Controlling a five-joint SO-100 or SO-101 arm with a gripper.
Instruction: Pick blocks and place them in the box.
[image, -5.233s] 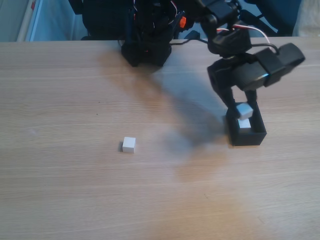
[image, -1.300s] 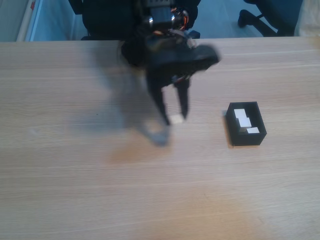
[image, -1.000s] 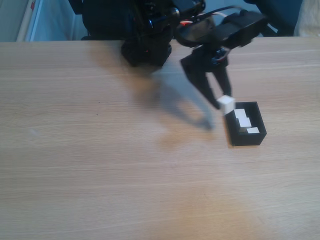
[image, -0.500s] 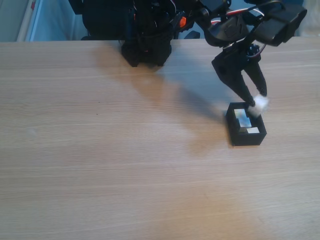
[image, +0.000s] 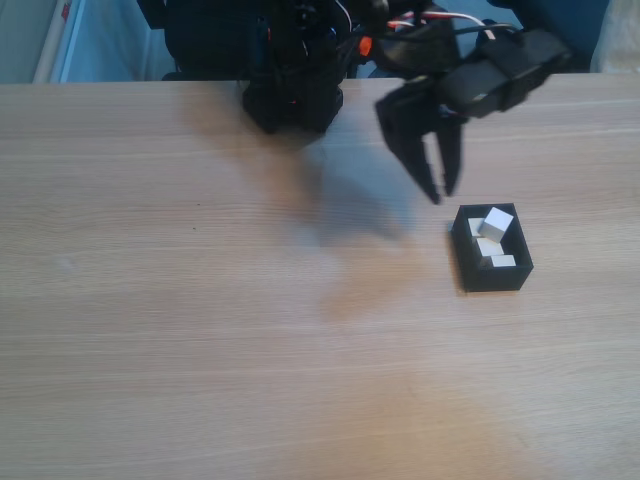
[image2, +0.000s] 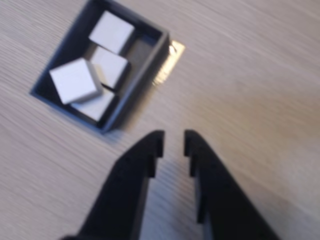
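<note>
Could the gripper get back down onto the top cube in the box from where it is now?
Probably yes. The gripper hangs empty beside the box, nothing between them. The top cube sits tilted on the others, above the walls.

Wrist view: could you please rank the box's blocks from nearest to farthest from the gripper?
1. Half-covered block, at the box end nearest the gripper.
2. Middle block and tilted top block: too close to call.
3. Block at the far end.
</note>
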